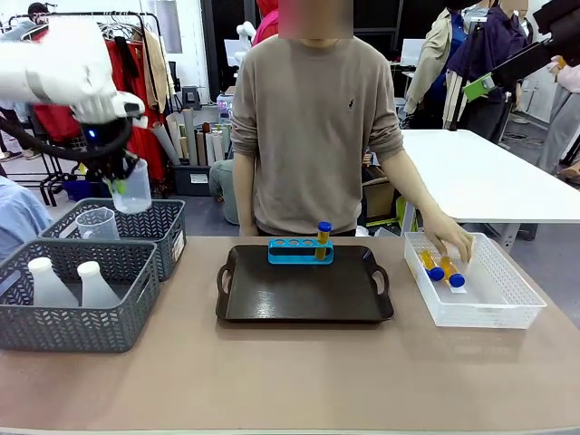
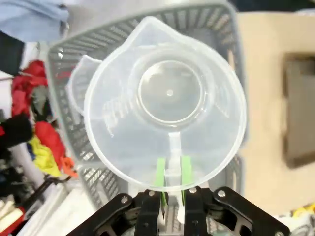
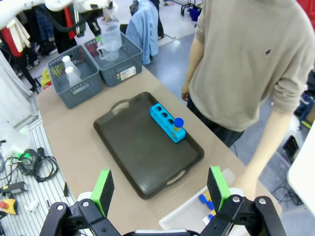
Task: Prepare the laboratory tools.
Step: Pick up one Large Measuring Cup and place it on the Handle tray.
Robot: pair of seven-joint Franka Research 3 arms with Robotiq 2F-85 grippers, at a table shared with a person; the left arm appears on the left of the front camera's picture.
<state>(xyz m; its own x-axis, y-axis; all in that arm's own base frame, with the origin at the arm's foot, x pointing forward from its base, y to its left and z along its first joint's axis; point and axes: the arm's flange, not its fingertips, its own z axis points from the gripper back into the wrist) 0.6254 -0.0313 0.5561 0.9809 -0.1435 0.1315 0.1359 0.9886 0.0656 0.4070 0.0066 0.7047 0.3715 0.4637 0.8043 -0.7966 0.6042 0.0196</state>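
Left arm point(image 1: 63, 59): raised at the left side, wrist pointing down.
Left gripper point(image 1: 116, 181): jaws closed on the beaker point(image 1: 136, 192) handle.
Right gripper point(image 3: 161, 189): fingers wide apart, held high.

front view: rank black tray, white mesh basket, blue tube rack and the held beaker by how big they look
1. black tray
2. white mesh basket
3. blue tube rack and the held clear measuring beaker: about alike, so not ranked

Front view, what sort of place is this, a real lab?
Probably a robot test room staged as a lab bench: a white robot arm holds a clear measuring beaker, a blue tube rack sits on a black tray, garments hang behind.
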